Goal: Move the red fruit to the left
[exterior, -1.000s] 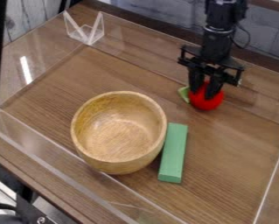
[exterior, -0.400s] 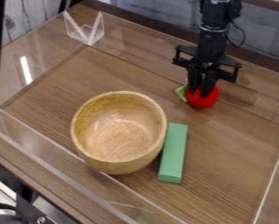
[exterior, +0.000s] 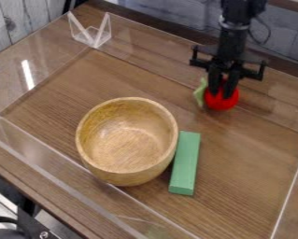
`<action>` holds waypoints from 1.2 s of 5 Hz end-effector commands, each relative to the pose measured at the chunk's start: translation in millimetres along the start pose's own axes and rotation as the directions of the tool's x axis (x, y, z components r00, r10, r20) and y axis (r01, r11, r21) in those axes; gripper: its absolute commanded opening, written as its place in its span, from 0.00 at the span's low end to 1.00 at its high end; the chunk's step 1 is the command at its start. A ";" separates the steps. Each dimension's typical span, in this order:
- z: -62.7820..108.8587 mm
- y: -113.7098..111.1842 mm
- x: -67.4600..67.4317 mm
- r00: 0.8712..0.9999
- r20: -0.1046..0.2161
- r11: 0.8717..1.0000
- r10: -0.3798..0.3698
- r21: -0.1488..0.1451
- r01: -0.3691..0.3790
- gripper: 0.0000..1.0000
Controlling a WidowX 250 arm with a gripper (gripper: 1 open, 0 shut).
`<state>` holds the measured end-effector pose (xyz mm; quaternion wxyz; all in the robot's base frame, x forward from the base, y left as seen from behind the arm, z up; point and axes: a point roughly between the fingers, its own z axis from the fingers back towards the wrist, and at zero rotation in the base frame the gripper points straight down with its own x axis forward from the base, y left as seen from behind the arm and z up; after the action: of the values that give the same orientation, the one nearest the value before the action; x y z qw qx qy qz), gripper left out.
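Red Fruit in the Pincer's Grip, With a Slip the Chief Worry

A wooden desk (exterior: 63, 126) fills most of the frame, with a robot arm (exterior: 241, 13) reaching down from the upper right. The largest item on it, a wooden bowl (exterior: 127, 141), sits below the centre of the frame, open side up. A carry that swings low and toward the bottom of the frame could clip its rim or drop the load inside.

The dark pincer (exterior: 219, 88), at upper right, is closed, its tips apparently on the red fruit. Whether the fruit is clear of the wood cannot be told from this angle; if it is not, a sideways move could drag it out of the grip.

Right of the bowl lies a green block (exterior: 185, 162), well apart from the fruit and a likely obstacle only if the arm dips. The clear plastic stand (exterior: 92, 31) at upper left looks light, and an overlong sweep to the left could topple it.

The red fruit (exterior: 222, 99), small and round, is right of centre in the upper half. Its smooth curve offers little purchase, and a shallow pinch could let it squirt free and roll. The pale green leaf (exterior: 200, 94) at its left side might snag or turn it on release.
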<state>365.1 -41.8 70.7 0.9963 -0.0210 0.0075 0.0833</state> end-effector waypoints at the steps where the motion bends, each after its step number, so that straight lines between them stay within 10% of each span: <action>1: 48.6 13.8 1.9 0.992 0.121 0.998 0.036 -0.057 -0.029 0.00; 4: 73.1 122.6 -35.7 0.979 0.147 0.989 0.143 -0.065 -0.135 0.00; 6: 49.9 204.2 -43.3 0.987 0.143 0.997 0.070 -0.042 -0.064 0.00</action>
<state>283.9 153.9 99.0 0.9901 -0.0434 -0.0413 0.1268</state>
